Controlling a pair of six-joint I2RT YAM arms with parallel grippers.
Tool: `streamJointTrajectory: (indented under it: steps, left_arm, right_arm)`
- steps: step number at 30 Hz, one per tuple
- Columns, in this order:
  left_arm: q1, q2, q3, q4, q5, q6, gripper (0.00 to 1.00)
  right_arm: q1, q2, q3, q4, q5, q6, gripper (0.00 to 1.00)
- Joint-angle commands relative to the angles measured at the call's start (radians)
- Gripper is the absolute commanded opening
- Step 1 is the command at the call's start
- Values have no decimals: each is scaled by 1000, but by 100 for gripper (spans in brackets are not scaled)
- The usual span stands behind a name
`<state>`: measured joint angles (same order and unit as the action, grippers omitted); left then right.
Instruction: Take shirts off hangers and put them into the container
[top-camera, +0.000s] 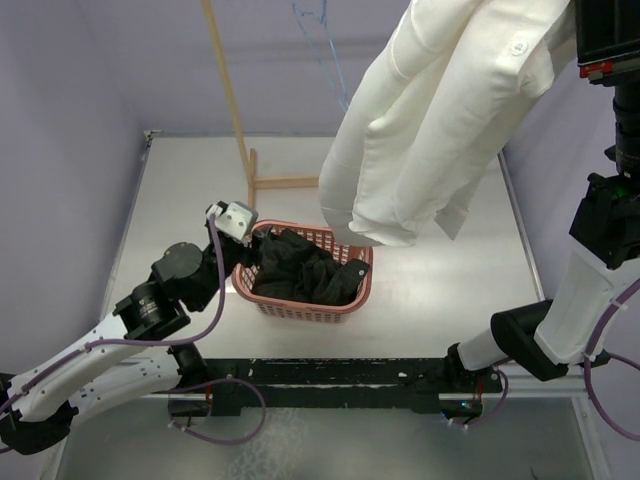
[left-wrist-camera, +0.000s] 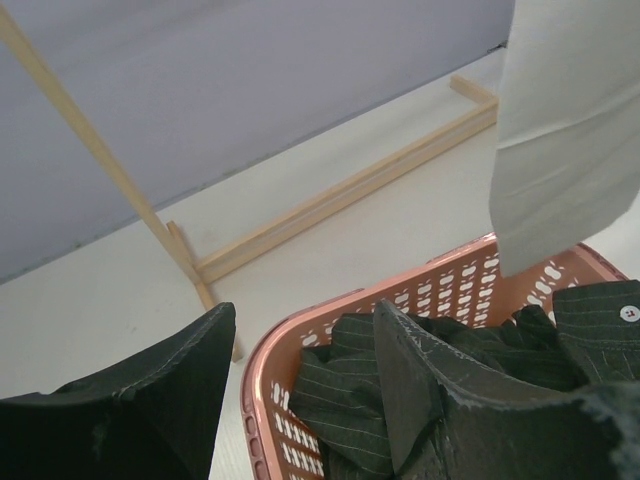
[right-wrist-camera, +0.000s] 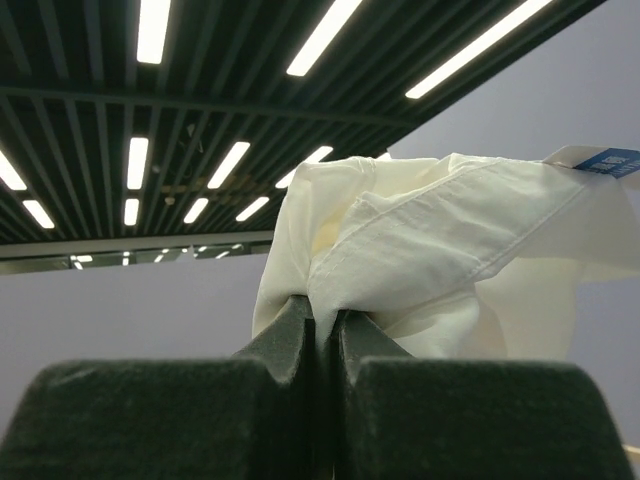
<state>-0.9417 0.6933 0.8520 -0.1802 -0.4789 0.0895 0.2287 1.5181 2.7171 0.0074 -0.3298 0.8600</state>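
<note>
The salmon-pink container (top-camera: 262, 305) stands mid-table with the black pinstriped shirt (top-camera: 300, 270) bunched inside it. My left gripper (top-camera: 252, 250) hangs open over the container's left rim (left-wrist-camera: 258, 370). One of its fingers (left-wrist-camera: 150, 400) is outside the rim and the other is above the black shirt (left-wrist-camera: 340, 400), holding nothing. The white shirt (top-camera: 440, 120) hangs high over the container's right end, its lower edge (left-wrist-camera: 560, 130) just above the far rim. My right gripper (right-wrist-camera: 325, 315) is shut on a fold of the white shirt (right-wrist-camera: 430, 240). A light blue wire hanger (top-camera: 320, 30) shows at the top.
A wooden rack pole (top-camera: 228, 100) leans up from its base bars (left-wrist-camera: 330, 200) on the table behind the container. The grey wall stands close behind the rack. My right arm (top-camera: 590, 290) rises along the table's right side.
</note>
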Motion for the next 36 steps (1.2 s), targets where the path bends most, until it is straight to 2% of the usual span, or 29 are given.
streamJointTrajectory:
  steps: [1,5,13,15,21,31,36]
  left_arm:
    - [7,-20,1,54,-15,1,61]
    - [6,-39,-2,57,-28,1,61]
    - [6,-104,-23,81,-144,-5,60]
    - [8,-132,-36,102,-181,4,60]
    - [16,-161,-51,123,-205,11,60]
    - [17,-155,-47,115,-217,10,60]
    - [20,-166,-47,119,-240,7,60]
  right_arm:
    - [0,15,24,177,44,129,0]
    - [0,24,-1,199,19,168,0]
    - [3,-23,-311,232,-148,208,0]
    - [11,-4,-300,231,-159,207,0]
    - [122,126,-82,115,-153,139,0]
    - [192,191,-46,119,-136,119,0]
    - [223,124,-187,107,-166,71,0]
